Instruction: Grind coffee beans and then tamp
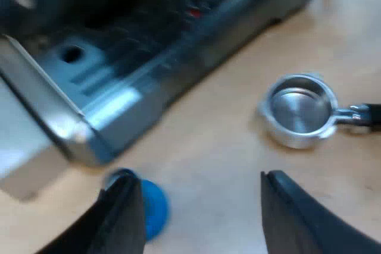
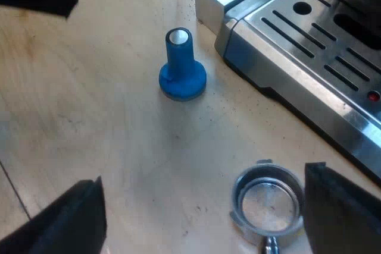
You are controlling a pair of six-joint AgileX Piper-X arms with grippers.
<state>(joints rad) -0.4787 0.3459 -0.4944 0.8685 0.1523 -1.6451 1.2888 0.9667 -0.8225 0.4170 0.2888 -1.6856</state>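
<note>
Left pincer (image 1: 195,176) gapes wide and empty above the bench (image 1: 226,147), with the blue tamper (image 1: 153,206) beside one finger. Right pincer (image 2: 203,173) is also wide and empty; the metal holder (image 2: 266,200) lies just beside one finger, near the coffee machine (image 2: 309,40).

Tamper (image 2: 182,78) is blue, top pale. Holder (image 2: 266,201) is silver. Machine (image 2: 253,49) is brushed silver, tray (image 2: 321,40) dark-slotted, red dot (image 2: 373,95). Table (image 2: 89,123) shows light wood grain.
</note>
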